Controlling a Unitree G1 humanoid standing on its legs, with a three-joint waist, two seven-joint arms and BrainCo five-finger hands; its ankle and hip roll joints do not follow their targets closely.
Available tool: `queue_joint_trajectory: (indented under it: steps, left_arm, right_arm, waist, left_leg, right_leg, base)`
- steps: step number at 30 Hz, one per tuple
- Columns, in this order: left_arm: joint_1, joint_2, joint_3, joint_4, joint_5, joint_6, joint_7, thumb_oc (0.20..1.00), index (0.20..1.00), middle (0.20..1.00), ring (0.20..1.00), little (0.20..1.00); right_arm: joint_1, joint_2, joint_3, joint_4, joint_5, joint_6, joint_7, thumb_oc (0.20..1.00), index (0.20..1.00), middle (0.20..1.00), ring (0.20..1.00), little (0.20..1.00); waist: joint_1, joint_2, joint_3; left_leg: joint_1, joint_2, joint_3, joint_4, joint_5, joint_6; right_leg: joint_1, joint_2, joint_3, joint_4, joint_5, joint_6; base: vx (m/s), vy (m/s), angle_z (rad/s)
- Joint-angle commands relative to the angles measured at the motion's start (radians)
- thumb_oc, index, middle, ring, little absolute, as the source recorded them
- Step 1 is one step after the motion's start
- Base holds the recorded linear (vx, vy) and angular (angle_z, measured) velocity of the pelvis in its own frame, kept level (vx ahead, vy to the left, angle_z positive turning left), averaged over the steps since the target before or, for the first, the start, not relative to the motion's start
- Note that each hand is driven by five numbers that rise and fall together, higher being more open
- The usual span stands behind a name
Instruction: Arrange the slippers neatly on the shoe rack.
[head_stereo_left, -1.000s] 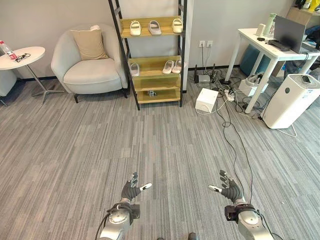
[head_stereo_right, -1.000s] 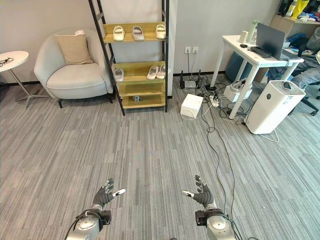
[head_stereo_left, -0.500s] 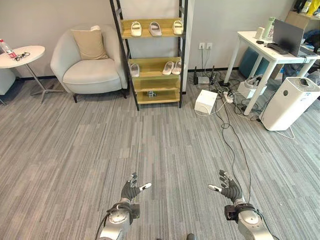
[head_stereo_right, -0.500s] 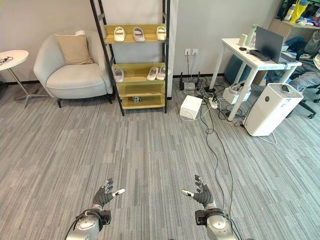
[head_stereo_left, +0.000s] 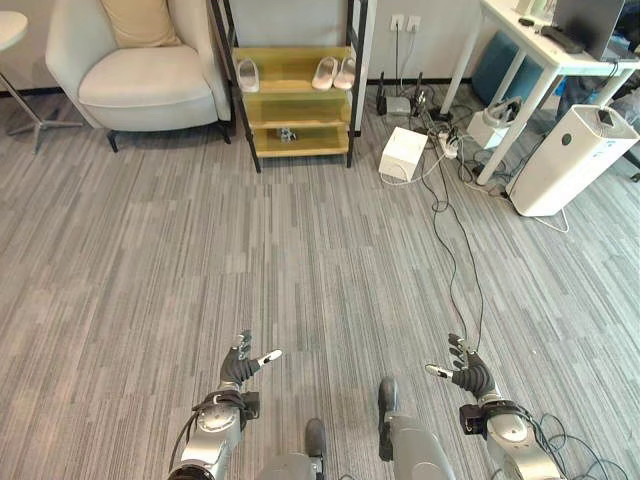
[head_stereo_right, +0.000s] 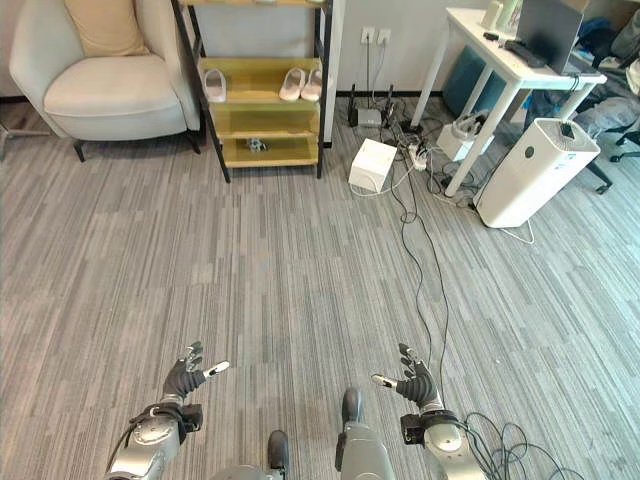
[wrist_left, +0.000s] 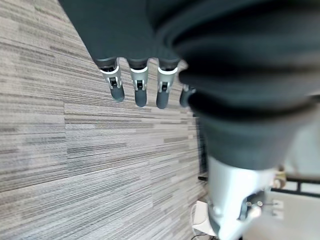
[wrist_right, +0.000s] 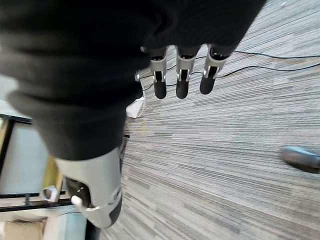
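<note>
The wooden shoe rack (head_stereo_left: 296, 100) with black posts stands far ahead against the wall. On its middle shelf lie one pale slipper (head_stereo_left: 248, 75) at the left and a pair of pale slippers (head_stereo_left: 335, 72) at the right. My left hand (head_stereo_left: 243, 367) and right hand (head_stereo_left: 465, 372) hover high over the carpet, far from the rack, both open and holding nothing. The straight fingers (wrist_left: 140, 90) show in the left wrist view, and the right hand's straight fingers (wrist_right: 182, 82) in the right wrist view.
A pale armchair (head_stereo_left: 135, 80) stands left of the rack. Right of it are a white box (head_stereo_left: 403, 155), loose cables (head_stereo_left: 455, 230) across the carpet, a white desk (head_stereo_left: 545, 60) and a white air purifier (head_stereo_left: 570, 160). A small dark object (head_stereo_left: 287, 133) lies on the lower shelf.
The whole picture has shifted: the camera now looks further down, so the rack's top shelf has left the view. Both hands keep the same open pose.
</note>
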Motion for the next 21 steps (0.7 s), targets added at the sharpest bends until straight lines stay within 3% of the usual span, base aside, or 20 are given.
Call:
queue_joint_trajectory:
  steps: [1,2,4,8,11,12,13,15,18,21]
  left_arm:
    - [-0.033,-0.011,-0.016,-0.084,0.035,-0.047,0.004,1.000,1.000,1.000,1.000,1.000]
    - [-0.036,-0.027,-0.019,-0.101,0.007,-0.050,0.001,1.000,1.000,1.000,1.000,1.000]
    - [-0.037,-0.028,-0.021,-0.109,0.001,-0.051,-0.001,1.000,1.000,1.000,1.000,1.000]
    - [-0.041,-0.032,-0.027,-0.139,-0.024,-0.054,-0.008,1.000,1.000,1.000,1.000,1.000]
    - [-0.032,-0.035,-0.027,-0.133,-0.024,-0.053,-0.012,1.000,1.000,1.000,1.000,1.000]
    - [-0.028,-0.037,-0.029,-0.126,-0.019,-0.053,-0.010,1.000,1.000,1.000,1.000,1.000]
    - [-0.025,-0.042,-0.035,-0.117,-0.011,-0.050,-0.005,1.000,1.000,1.000,1.000,1.000]
    - [-0.026,-0.043,-0.038,-0.110,-0.004,-0.048,0.003,1.000,1.000,1.000,1.000,1.000]
    - [-0.010,-0.042,-0.031,-0.109,0.000,-0.049,0.001,1.000,1.000,1.000,1.000,1.000]
    - [0.000,-0.028,-0.030,-0.118,0.011,-0.040,-0.007,1.000,1.000,1.000,1.000,1.000]
  right_arm:
    - [-0.011,-0.042,-0.021,-0.052,-0.058,-0.039,0.004,1.000,1.000,1.000,1.000,1.000]
    - [0.004,-0.061,-0.030,-0.069,-0.043,-0.044,0.011,1.000,1.000,1.000,1.000,1.000]
    - [0.005,-0.065,-0.025,-0.073,-0.037,-0.047,0.015,1.000,1.000,1.000,1.000,1.000]
    - [0.008,-0.096,-0.019,-0.096,-0.028,-0.044,0.032,1.000,1.000,1.000,1.000,1.000]
    - [0.011,-0.097,-0.027,-0.089,-0.025,-0.039,0.031,1.000,1.000,1.000,1.000,1.000]
    - [0.017,-0.096,-0.030,-0.088,-0.025,-0.040,0.028,1.000,1.000,1.000,1.000,1.000]
    - [0.025,-0.093,-0.032,-0.081,-0.031,-0.041,0.021,1.000,1.000,1.000,1.000,1.000]
    - [0.030,-0.091,-0.032,-0.074,-0.041,-0.041,0.010,1.000,1.000,1.000,1.000,1.000]
    - [0.027,-0.076,-0.025,-0.069,-0.056,-0.027,0.022,1.000,1.000,1.000,1.000,1.000]
    - [0.032,-0.057,-0.033,-0.075,-0.053,-0.022,0.028,1.000,1.000,1.000,1.000,1.000]
  waist:
    - [-0.016,-0.003,-0.047]
    - [-0.022,0.015,-0.055]
    - [-0.023,0.021,-0.054]
    - [-0.006,0.008,-0.010]
    - [0.009,0.002,-0.013]
    - [0.012,0.003,-0.024]
    - [0.024,0.017,-0.037]
    - [0.040,0.027,-0.044]
    - [0.049,0.019,-0.081]
    - [0.062,-0.011,-0.092]
  left_leg:
    - [0.121,0.079,-0.063,-0.003,-0.092,-0.112]
    - [0.102,0.115,-0.075,0.087,-0.063,-0.143]
    - [0.082,0.124,-0.079,0.146,-0.034,-0.161]
    - [-0.066,0.083,-0.121,0.452,0.080,-0.203]
    - [-0.134,0.089,-0.081,0.342,0.040,-0.175]
    - [-0.142,0.102,-0.056,0.243,0.023,-0.164]
    - [-0.183,0.130,-0.036,0.113,0.079,-0.167]
    - [-0.218,0.143,-0.039,0.010,0.154,-0.188]
    - [-0.184,0.121,-0.026,0.008,0.141,-0.175]
    - [-0.170,0.083,-0.001,0.056,0.074,-0.124]
  right_leg:
    - [0.101,0.052,-0.023,-0.047,0.108,-0.010]
    - [0.135,0.069,-0.037,-0.052,0.084,-0.038]
    - [0.150,0.076,-0.042,-0.049,0.071,-0.051]
    - [0.225,0.063,-0.057,-0.038,0.025,-0.095]
    - [0.265,0.042,-0.051,-0.045,0.002,-0.083]
    - [0.277,0.038,-0.051,-0.052,-0.010,-0.075]
    - [0.308,0.041,-0.054,-0.062,-0.033,-0.066]
    - [0.349,0.044,-0.049,-0.073,-0.058,-0.061]
    - [0.401,0.000,-0.024,-0.076,-0.084,-0.029]
    - [0.379,-0.073,0.001,0.013,-0.067,0.003]
  base:
    - [0.41,-0.400,0.52]
    - [0.32,-0.336,0.44]
    - [0.18,-0.196,0.21]
    - [0.16,-0.160,0.06]
    - [0.26,-0.014,-0.11]
    - [0.41,0.103,-0.04]
    - [0.44,0.127,-0.07]
    - [0.44,0.156,0.16]
    - [0.50,0.316,-0.22]
    - [0.27,0.279,-0.50]
